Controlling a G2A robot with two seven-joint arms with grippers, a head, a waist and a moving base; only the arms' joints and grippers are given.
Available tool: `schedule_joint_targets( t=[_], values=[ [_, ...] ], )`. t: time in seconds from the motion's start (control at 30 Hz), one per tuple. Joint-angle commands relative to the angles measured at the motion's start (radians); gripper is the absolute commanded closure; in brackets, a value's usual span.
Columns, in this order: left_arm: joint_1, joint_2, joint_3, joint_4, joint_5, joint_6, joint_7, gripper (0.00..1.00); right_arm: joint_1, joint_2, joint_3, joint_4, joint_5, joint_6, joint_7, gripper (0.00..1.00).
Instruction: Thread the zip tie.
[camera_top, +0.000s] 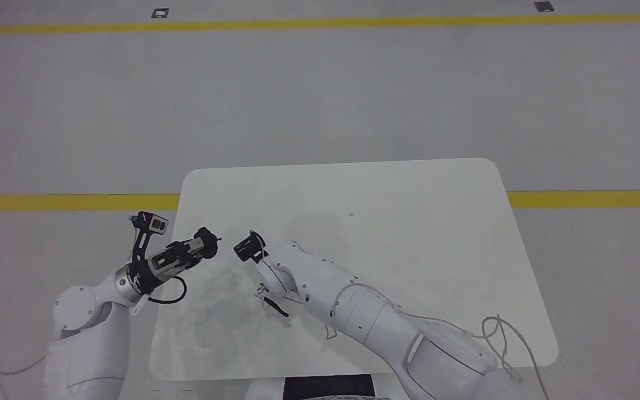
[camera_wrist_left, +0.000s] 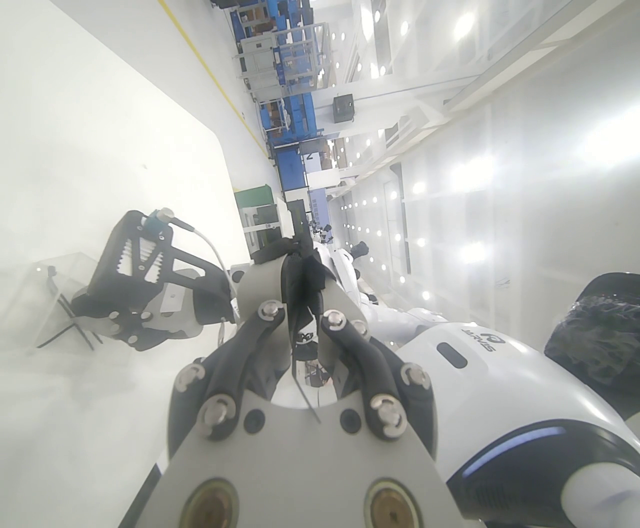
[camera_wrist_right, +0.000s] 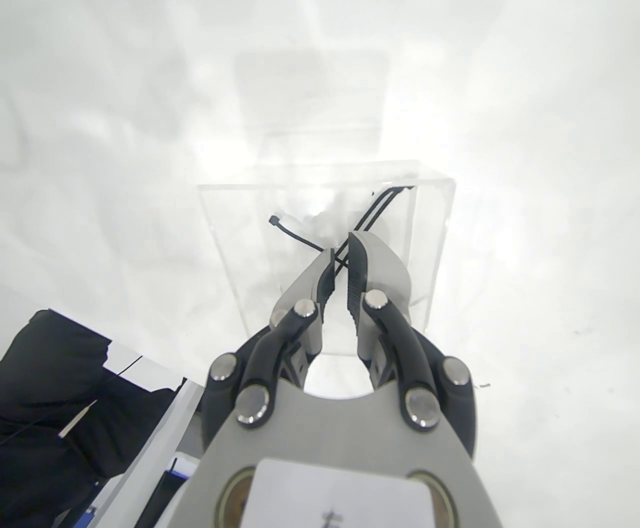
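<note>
My left gripper (camera_wrist_left: 300, 257) is shut on a thin black zip tie (camera_wrist_left: 306, 395), whose tail runs back between the fingers toward the wrist. From the top view, the left gripper (camera_top: 204, 240) hovers over the table's left side. It faces my right gripper (camera_top: 250, 246) a short gap away. The right gripper (camera_wrist_right: 341, 246) has its fingers a little apart with nothing between them. It is held above a clear box (camera_wrist_right: 430, 235) in which a few black zip ties (camera_wrist_right: 300, 239) lie crossed. From the left wrist view the right gripper (camera_wrist_left: 142, 257) is beside that box (camera_wrist_left: 55, 280).
The white table (camera_top: 420, 230) has rounded corners, and its near-left edge is close to both arms. The loose ties (camera_top: 272, 303) lie near the right arm's forearm. A cable (camera_top: 500, 345) trails off the right arm at the table's near-right corner.
</note>
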Motion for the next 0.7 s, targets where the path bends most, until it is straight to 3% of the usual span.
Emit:
schedule_joint_targets(
  t=[0.0,0.4,0.43,0.47,0.53,0.67],
  values=[
    [0.000,0.000,0.000,0.000,0.000,0.000,0.000,1.00,0.004,-0.006,-0.001,0.012,0.001,0.004,-0.001,1.00],
    [0.000,0.000,0.000,0.000,0.000,0.000,0.000,1.00,0.000,-0.016,0.012,-0.011,-0.034,0.040,0.009,1.00],
    [0.000,0.000,0.000,0.000,0.000,0.000,0.000,1.00,-0.003,-0.015,0.015,-0.015,-0.037,0.041,0.011,0.93],
    [0.000,0.000,0.000,0.000,0.000,0.000,0.000,1.00,-0.007,-0.013,0.020,-0.016,-0.039,0.041,0.010,0.75],
    [0.000,0.000,0.000,0.000,0.000,0.000,0.000,1.00,-0.011,-0.011,0.026,-0.014,-0.043,0.041,0.009,0.61],
    [0.000,0.000,0.000,0.000,0.000,0.000,0.000,1.00,-0.016,-0.012,0.033,-0.009,-0.053,0.040,0.009,0.64]
  ],
)
